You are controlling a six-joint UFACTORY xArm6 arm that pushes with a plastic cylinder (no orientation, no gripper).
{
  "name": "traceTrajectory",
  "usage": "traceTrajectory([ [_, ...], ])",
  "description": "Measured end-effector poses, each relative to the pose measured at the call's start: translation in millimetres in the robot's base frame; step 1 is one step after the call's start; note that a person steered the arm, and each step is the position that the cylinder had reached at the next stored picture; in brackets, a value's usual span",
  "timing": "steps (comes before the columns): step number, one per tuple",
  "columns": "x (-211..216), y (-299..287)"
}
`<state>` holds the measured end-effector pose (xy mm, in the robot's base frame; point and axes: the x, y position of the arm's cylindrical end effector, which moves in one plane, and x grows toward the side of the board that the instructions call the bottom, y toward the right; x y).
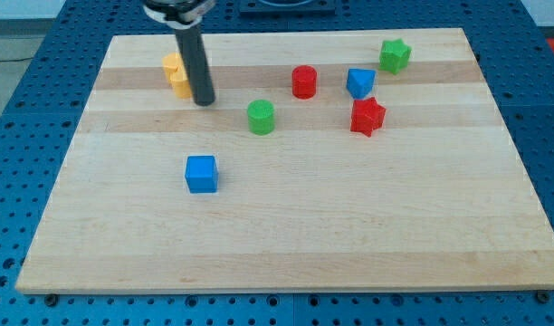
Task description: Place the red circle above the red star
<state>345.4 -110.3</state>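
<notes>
The red circle [303, 81] stands on the wooden board toward the view's top, left of the blue block. The red star [367, 117] lies lower and to the right of it, just below the blue block. My tip [204, 100] rests on the board far to the left of both, right beside the yellow block [176, 74] and touching or nearly touching its right side. The rod partly hides the yellow block's right edge.
A blue block [359, 83] sits between the red circle and red star. A green star [395, 55] is at the top right, a green cylinder [260, 117] near the middle, a blue cube [202, 174] lower left. The board's edge [286, 290] borders a blue perforated table.
</notes>
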Motion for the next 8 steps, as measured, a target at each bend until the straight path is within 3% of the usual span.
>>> traceTrajectory([
  [2,-0.2,65.1],
  [4,-45.1,62.3],
  [5,-64.6,97.2],
  [7,-45.4,160.3],
  [8,-49.4,146.8],
])
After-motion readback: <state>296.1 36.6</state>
